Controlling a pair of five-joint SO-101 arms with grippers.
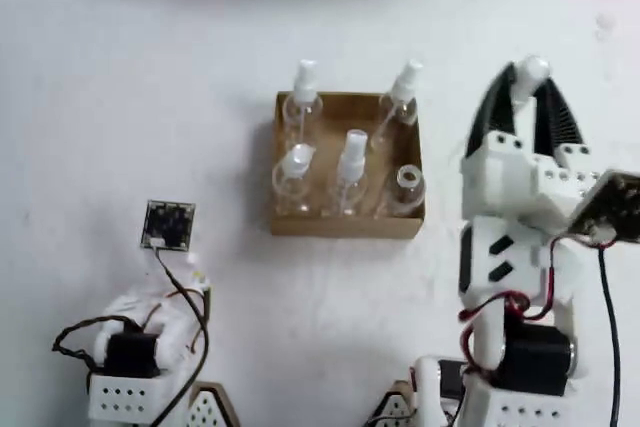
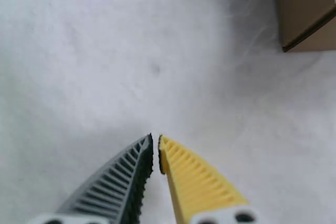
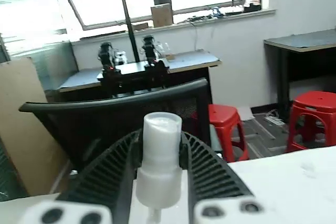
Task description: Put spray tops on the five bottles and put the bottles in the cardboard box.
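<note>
The cardboard box (image 1: pixel 283 162) sits mid-table with five clear bottles standing in it. Two at the back (image 1: pixel 302 105) (image 1: pixel 399 107) and two in front (image 1: pixel 296 179) (image 1: pixel 349 175) carry white spray tops. The front right bottle (image 1: pixel 406 190) has an open neck. My right gripper (image 1: pixel 531 77) is raised to the right of the box, shut on a white spray top (image 3: pixel 157 161) held upright between its black fingers (image 3: pixel 210 174). My left gripper (image 2: pixel 156 148) is shut with nothing in it, low over the bare table near the left arm's base (image 1: pixel 130 347); the box corner (image 2: pixel 307 11) lies beyond it.
The table top (image 1: pixel 130 97) is a plain white sheet. The right arm's body (image 1: pixel 515 247) and cables stand to the right of the box. A black chair (image 3: pixel 121 114), red stools (image 3: pixel 310 114) and desks are in the room behind the table.
</note>
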